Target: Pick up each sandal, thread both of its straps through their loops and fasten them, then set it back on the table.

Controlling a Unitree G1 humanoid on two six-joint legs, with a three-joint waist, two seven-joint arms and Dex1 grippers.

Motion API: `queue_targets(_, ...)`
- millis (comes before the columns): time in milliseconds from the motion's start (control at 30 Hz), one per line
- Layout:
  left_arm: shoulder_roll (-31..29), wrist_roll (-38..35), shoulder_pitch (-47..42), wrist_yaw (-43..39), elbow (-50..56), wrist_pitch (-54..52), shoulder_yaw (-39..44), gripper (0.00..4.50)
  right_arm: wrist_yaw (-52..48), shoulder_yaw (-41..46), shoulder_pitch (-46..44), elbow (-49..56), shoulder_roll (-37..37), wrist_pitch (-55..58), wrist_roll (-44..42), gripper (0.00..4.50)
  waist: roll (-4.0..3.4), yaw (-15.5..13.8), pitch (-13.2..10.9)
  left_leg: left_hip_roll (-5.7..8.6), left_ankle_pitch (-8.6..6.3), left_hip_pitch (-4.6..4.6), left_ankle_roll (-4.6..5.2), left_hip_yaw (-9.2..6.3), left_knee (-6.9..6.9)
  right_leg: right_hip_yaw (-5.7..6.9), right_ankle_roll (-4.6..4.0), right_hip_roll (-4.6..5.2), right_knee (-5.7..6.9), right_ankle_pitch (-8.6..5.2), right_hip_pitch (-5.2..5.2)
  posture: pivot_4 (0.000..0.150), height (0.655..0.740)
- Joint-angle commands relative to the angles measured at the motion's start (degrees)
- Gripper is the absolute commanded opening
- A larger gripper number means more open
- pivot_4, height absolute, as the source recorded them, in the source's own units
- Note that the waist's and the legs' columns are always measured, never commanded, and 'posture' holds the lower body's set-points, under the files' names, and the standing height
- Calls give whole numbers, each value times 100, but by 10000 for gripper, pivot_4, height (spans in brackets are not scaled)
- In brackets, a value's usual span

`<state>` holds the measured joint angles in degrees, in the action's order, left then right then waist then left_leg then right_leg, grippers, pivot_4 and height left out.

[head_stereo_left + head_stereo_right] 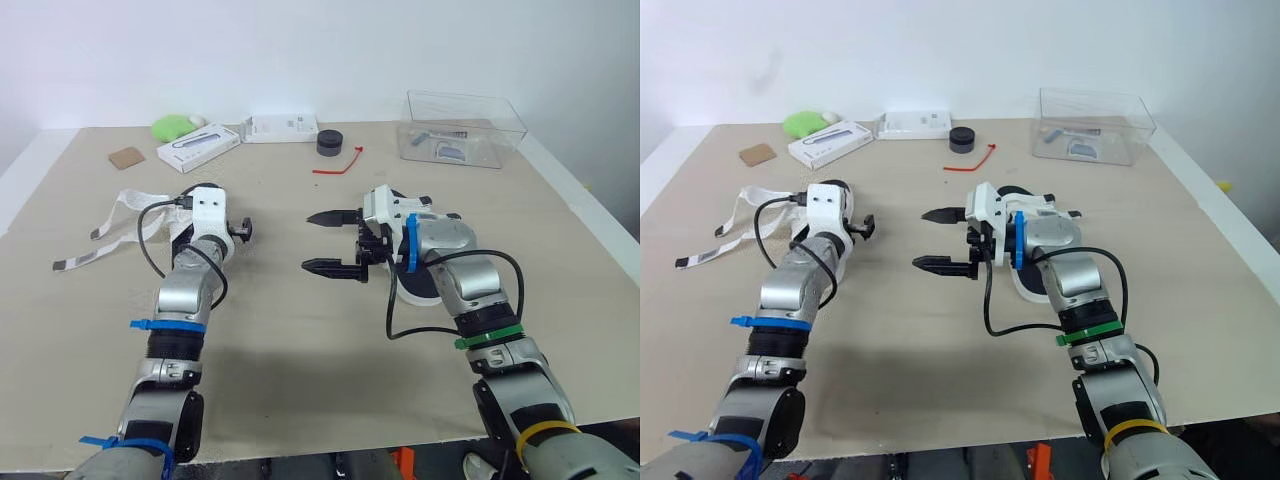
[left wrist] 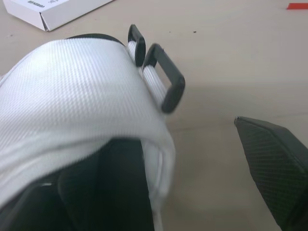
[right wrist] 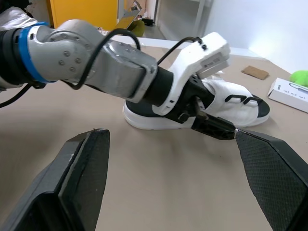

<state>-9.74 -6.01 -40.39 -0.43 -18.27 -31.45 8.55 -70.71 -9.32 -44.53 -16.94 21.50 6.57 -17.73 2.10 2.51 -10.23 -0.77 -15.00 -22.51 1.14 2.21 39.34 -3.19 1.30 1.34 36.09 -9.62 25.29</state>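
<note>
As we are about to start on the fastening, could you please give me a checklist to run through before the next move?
1. The right hand is open and free: ok.
2. The left hand is at the white sandal: ok.
3. The left hand is closed on it: not ok, it is open.
4. The straps run through the black loops: not ok, they lie loose on the table.
5. The second sandal has its straps fastened: cannot tell, mostly hidden.
</note>
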Motion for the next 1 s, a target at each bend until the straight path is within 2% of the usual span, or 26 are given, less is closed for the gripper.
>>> queue_targets(33,-69,-201,-155,-2,-202,147,316,33569,57,83,28,289,6,10,-57,45000,0,0,0,0,1,0,-2,0,0,0,0,0,0,0,0,1500,7400)
queue_targets(267,-289,-271,7,-430,29,164,197,598,99,85,55,318,8,30,-47,45000,0,11,0,-2,9,1,-15,-1,-1,1,-1,-7,1,4,1,1500,7400)
queue_targets(433,-663,-294,691,-1651,1051,552,-471,598,100,103,9,261,29,19,-44,45000,0,10,0,-2,6,-1,-25,3,-8,-4,-1,-4,-1,3,4,1500,7400)
queue_targets(600,-1968,-440,2009,-4075,2335,2227,-1198,598,111,156,-14,197,91,-2,-39,45000,-1,20,-1,-14,-12,-2,-59,13,-13,-2,-12,-3,-2,-4,14,1500,7400)
queue_targets(833,-2741,-590,2433,-5956,2360,3801,-1572,598,43,174,45,296,216,75,-78,45000,-1,-30,-1,-18,-14,-3,-62,8,-23,16,-27,-2,-3,-35,14,1500,7400)
queue_targets(1000,-2934,-717,2522,-6949,2182,4975,-1818,598,-50,146,169,534,338,255,-167,45000,-1,-28,-1,-19,-16,-3,-58,8,-25,18,-28,-3,-2,-43,14,1500,7400)
